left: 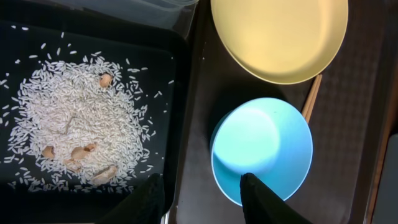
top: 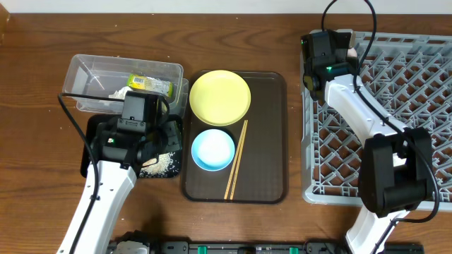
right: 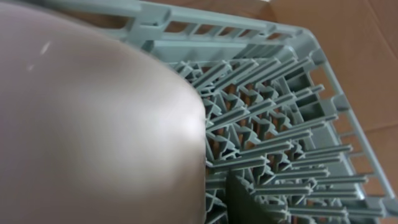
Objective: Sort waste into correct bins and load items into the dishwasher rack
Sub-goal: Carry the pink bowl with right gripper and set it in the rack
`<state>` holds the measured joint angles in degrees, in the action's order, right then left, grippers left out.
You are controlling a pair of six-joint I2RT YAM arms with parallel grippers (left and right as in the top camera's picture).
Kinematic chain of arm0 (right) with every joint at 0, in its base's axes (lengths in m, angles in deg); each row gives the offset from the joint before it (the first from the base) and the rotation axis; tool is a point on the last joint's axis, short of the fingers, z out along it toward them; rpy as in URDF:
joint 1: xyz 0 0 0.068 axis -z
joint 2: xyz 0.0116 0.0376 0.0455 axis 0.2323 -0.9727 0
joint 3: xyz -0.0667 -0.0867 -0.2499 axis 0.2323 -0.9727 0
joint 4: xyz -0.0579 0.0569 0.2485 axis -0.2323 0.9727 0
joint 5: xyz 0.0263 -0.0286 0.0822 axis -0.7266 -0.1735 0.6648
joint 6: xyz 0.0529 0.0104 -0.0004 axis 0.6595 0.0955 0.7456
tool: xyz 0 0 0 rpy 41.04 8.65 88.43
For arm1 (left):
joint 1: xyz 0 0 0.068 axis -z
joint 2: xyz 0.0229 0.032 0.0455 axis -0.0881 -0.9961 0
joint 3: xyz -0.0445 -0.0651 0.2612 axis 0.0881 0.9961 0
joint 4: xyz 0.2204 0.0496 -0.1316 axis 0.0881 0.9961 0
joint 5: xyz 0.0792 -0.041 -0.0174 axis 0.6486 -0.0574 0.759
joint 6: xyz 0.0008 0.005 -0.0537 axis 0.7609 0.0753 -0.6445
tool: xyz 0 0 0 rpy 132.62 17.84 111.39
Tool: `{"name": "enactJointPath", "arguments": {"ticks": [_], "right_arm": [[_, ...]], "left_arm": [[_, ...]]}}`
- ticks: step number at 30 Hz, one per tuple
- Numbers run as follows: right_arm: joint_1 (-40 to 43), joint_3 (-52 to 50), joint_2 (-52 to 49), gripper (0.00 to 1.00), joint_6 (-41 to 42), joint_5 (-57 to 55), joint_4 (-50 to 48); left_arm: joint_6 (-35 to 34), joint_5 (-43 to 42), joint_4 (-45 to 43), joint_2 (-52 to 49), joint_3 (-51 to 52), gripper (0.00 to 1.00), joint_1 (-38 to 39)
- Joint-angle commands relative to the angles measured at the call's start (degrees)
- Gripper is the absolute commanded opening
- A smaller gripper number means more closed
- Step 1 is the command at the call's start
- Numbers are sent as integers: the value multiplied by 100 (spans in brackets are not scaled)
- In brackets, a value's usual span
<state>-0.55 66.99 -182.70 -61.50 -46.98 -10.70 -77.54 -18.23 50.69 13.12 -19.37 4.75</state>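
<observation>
My left gripper (top: 159, 134) (left: 199, 196) is open and empty, high over the seam between the black tray (top: 95, 152) (left: 37, 37) and the brown serving tray. Its right finger overlaps the pale blue bowl's (top: 213, 150) (left: 261, 149) rim. Loose rice (top: 161, 164) (left: 74, 124) lies in the black tray. The yellow plate (top: 219, 97) (left: 280, 37) and chopsticks (top: 236, 159) sit on the serving tray. The clear tub (top: 85, 70) holds the snack wrapper (top: 150, 84) and white paper (top: 116, 92). My right gripper (top: 339, 60) (right: 211, 193) holds the white bowl (right: 93, 124) over the grey rack's (top: 395, 120) (right: 280, 124) far left corner. The green cup is out of view.
The dark brown serving tray (top: 272, 141) (left: 199, 93) lies between the bins and the rack. Brown table shows all around. The right arm's links stretch over the rack's left half.
</observation>
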Motion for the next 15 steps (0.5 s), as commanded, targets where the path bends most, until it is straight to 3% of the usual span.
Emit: {"name": "enactJointPath", "arguments": {"ticks": [1,5,8,15], "right_arm": [[-199,-9,129,33,136,162,48],[-195,-7,450,49,166,592,116],[-190,-7,863,55,166,931,127],[-199,-9,1762,56,103,2256,214]], "left_arm": [[46,90,13,-11,20,43,-26],[48,90,13,-11,20,43,-24],[46,90,13,-11,20,43,-24],[48,92,15,-11,20,43,-26]]}}
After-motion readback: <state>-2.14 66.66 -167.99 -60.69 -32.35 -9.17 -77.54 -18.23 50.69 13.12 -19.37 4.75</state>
